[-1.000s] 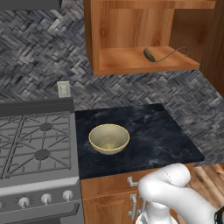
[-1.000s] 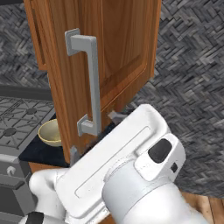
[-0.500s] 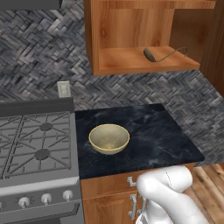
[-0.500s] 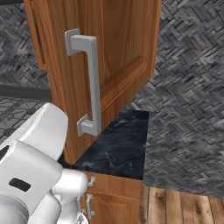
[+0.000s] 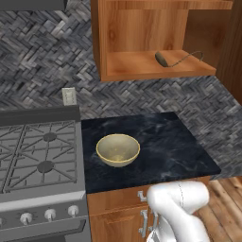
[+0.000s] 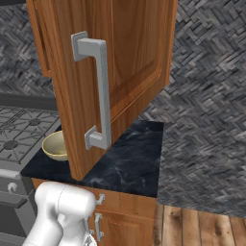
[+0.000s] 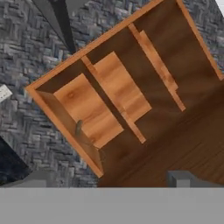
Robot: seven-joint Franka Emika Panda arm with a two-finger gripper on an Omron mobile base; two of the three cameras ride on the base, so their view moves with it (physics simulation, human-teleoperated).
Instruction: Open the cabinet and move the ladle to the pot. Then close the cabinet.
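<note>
The wall cabinet (image 5: 142, 33) stands open, its door (image 6: 129, 57) with the long silver bar handle (image 6: 98, 91) swung far out to the right. On the cabinet's bottom shelf lies the dark ladle (image 5: 163, 59), scoop to the left and thin wire handle curving right. The hand view looks up into the tilted cabinet interior (image 7: 113, 96), where a small dark shape (image 7: 78, 128) may be the ladle. My gripper (image 7: 109, 183) is open, well short of the cabinet, with nothing between its fingertips (image 7: 181, 178). The pot is out of view.
A yellowish-beige bowl (image 5: 118, 150) sits on the dark counter (image 5: 160, 146) below the cabinet. A gas stove (image 5: 38, 160) adjoins the counter on the left. A wall outlet (image 5: 69, 96) is above the stove. Low cabinets with small handles (image 6: 98, 226) run under the counter.
My arm has swung down and left, out of the middle of the right base view. The cabinet door, ladle and bowl have not moved.
</note>
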